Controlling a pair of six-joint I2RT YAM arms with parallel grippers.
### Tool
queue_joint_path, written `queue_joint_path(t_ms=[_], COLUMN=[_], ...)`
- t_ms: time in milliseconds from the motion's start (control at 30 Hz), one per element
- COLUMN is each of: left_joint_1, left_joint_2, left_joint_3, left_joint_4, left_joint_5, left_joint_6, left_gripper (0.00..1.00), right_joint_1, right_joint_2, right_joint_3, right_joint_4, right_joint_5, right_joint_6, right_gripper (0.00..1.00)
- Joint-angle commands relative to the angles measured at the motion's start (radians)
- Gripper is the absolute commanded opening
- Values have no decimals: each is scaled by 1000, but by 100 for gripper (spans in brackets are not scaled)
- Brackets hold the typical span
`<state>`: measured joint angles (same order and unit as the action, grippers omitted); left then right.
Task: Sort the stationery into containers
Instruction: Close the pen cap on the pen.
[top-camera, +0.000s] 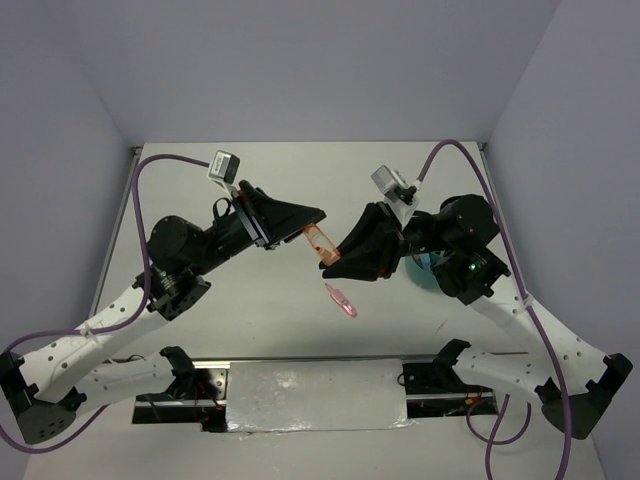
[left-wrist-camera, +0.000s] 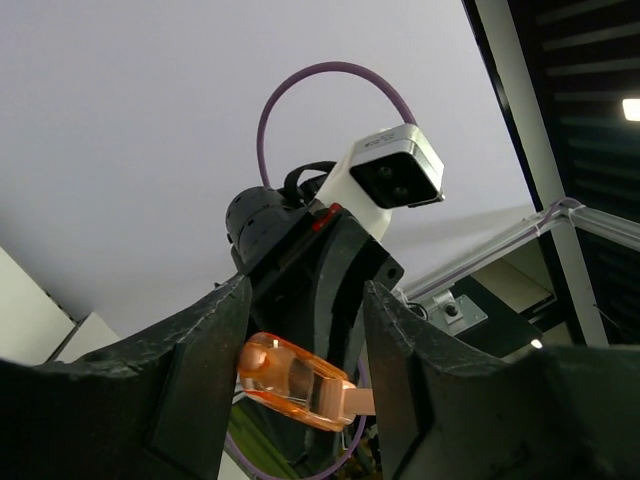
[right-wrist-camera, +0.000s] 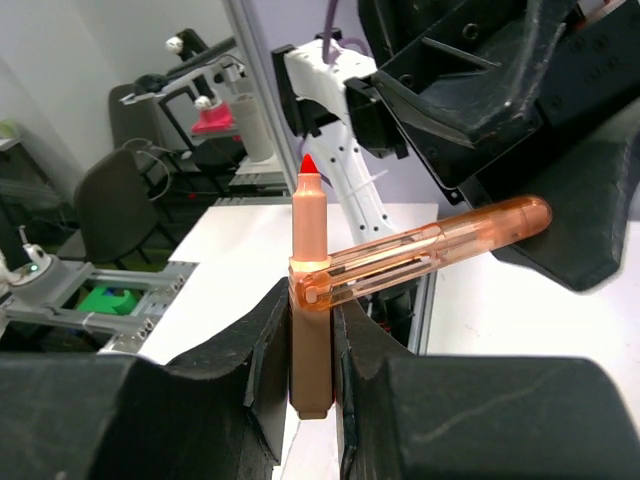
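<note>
My right gripper (right-wrist-camera: 312, 305) is shut on an uncapped orange highlighter (right-wrist-camera: 309, 230) and holds it upright with the red tip up. A clear orange cap (right-wrist-camera: 430, 245) lies crosswise in the air, its open end against the highlighter's body. Its rounded end sits between the fingers of my left gripper (left-wrist-camera: 305, 292), which is still closing. In the top view both grippers, left (top-camera: 308, 226) and right (top-camera: 342, 252), meet above the table's middle with the orange cap (top-camera: 321, 243) between them. The teal cup (top-camera: 424, 268) is mostly hidden behind the right arm.
A small pink item (top-camera: 341, 300) lies on the white table below the two grippers. Grey walls stand at the left, right and back. A padded strip (top-camera: 315, 395) lies at the near edge between the arm bases.
</note>
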<state>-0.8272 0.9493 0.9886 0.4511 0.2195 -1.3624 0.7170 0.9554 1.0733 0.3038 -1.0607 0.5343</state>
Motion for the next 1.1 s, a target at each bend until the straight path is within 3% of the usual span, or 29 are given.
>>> queue_joint_path(t_ms=[0,33,133,233,567,767,967,1067], left_joint_1=[-1,-1,-3,-3,-1,-1,-1,-1], left_joint_2=[-3,0,3,0,-3,-18,2,16], left_joint_3=[38,41,65,105,248,222,167,162], left_joint_4=[90,96,63,-15,-193,-85,13,14], left_joint_5=[40,43,49,35,-14,66,144,149], left_joint_6=[2,3,26,80,279,381,370,365], left_gripper=[59,55,30,13,0,0,0,0], right_joint_1=[-7,-8,-19,-21,-22,-21,-19,-19], right_joint_2=[-1,-1,2,-3,-18,-24,-12,-15], right_joint_3=[7,5,-16,-53,-73,-35,49,42], right_joint_4=[-49,-58,-86,-69,-245,-296,-376,-315], right_joint_5=[41,47,64,64,208,289,311,300], right_joint_6=[-71,-79,-100,-80,-47,64,76,107], right_gripper=[0,0,0,0,0,0,0,0])
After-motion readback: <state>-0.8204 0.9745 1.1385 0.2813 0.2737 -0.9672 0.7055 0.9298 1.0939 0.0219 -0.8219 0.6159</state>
